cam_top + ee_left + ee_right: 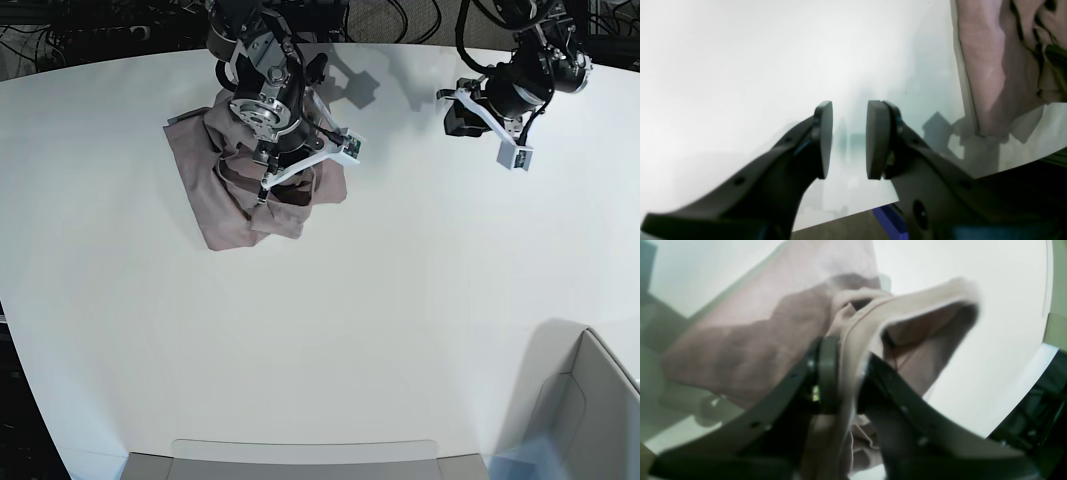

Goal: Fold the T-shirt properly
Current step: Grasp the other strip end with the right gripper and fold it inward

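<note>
Dusty-pink thin-fabric T-shirt (pixel 235 190), bunched, at 10 o'clock on white table (pixel 330 330). Right gripper (pixel 848 373): fabric fold between jaws. Left gripper (pixel 849 140): jaws apart, holding nothing, at 1 o'clock.

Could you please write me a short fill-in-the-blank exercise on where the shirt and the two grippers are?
1. The T-shirt lies ___ on the table, not flat.
2. Fabric passes between the pads of the ___ gripper.
3. The left gripper holds ___.

Missing words: bunched; right; nothing
</note>
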